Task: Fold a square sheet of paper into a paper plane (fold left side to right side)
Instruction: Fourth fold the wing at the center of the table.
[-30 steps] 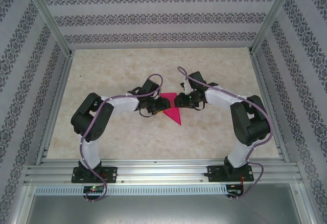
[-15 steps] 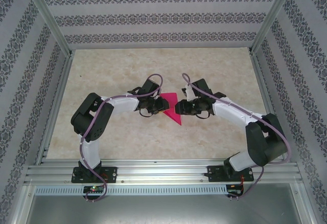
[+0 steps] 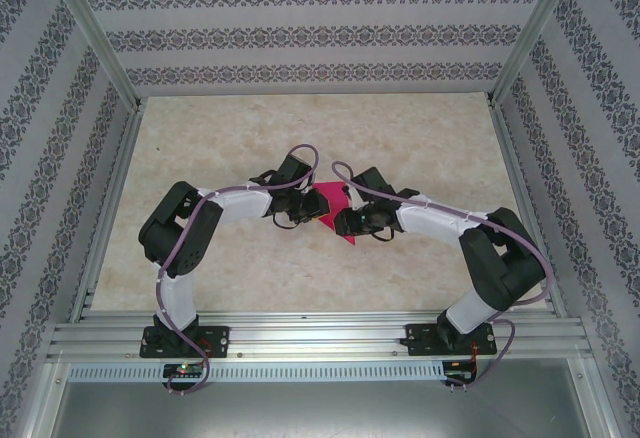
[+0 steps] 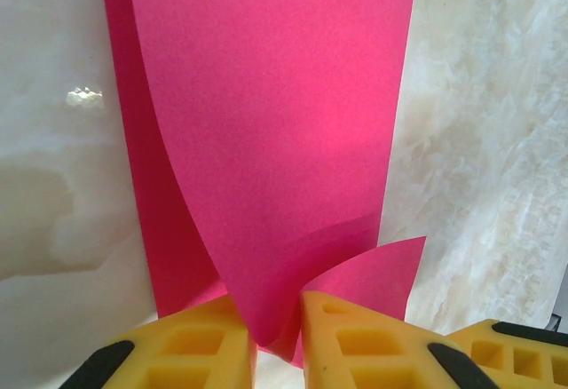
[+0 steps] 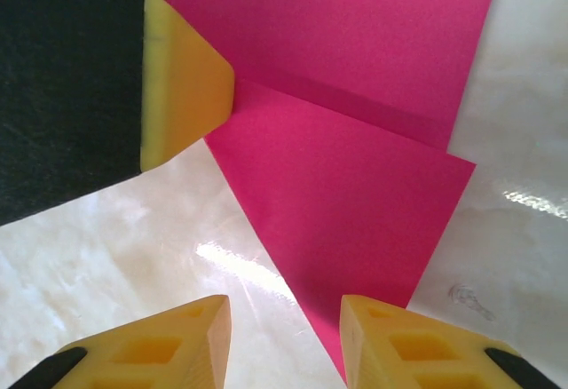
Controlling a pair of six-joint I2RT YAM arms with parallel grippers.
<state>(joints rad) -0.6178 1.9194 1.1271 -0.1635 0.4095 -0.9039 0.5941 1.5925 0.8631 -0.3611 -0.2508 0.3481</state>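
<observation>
The pink sheet of paper (image 3: 327,203) lies mid-table, folded into a shape that points toward the arms. My left gripper (image 3: 308,214) is at its left edge. In the left wrist view a lifted flap of the paper (image 4: 275,123) curls up and runs down between the yellow fingers, and the left gripper (image 4: 280,336) is closing on it. My right gripper (image 3: 345,223) hovers over the paper's near point. In the right wrist view it (image 5: 284,336) stands open, with bare table between the fingers and the paper (image 5: 355,185) under the right one. The left fingertip (image 5: 186,78) touches the paper's crease.
The marble-patterned table top (image 3: 230,138) is ringed by an aluminium frame (image 3: 320,333) and patterned walls. Both arms bend inward, their wrists close together over the paper.
The right arm has swung left and nearer, bringing its gripper over the paper's near point. The left gripper has narrowed around the lifted flap. The left arm stayed put.
</observation>
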